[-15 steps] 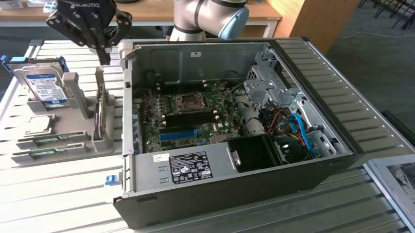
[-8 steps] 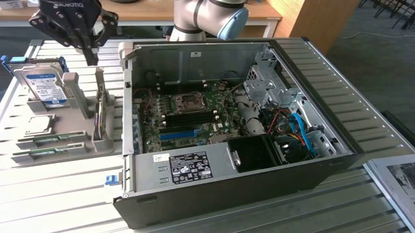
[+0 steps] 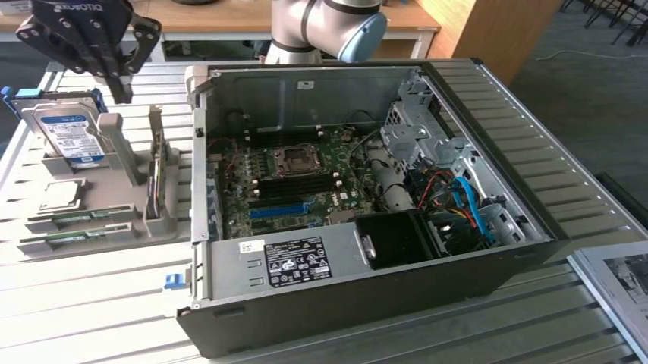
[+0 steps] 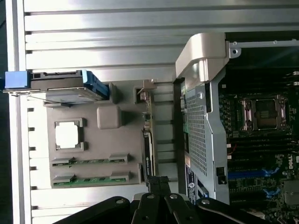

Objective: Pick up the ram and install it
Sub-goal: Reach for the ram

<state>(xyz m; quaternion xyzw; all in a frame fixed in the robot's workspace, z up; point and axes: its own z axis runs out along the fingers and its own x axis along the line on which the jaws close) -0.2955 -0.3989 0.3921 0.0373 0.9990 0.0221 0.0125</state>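
Exterior view: the clenched, empty claw [image 3: 120, 91] hangs over a grey tray [image 3: 167, 220] at the exterior view's left. The tray holds a hard drive [image 3: 69, 136] and, nearer, the ram [image 3: 79, 218]. An open computer case [image 3: 303, 91] contains the motherboard [image 3: 294, 182].

Wrist view: the ram [image 4: 88, 161] lies flat in a tray [image 4: 121, 144] slot, apart from the claw [image 4: 159, 182].

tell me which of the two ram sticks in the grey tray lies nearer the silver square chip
the ram stick right beside the silver square chip; the other ram stick lies parallel, one slot further out, by the grey tray's edge
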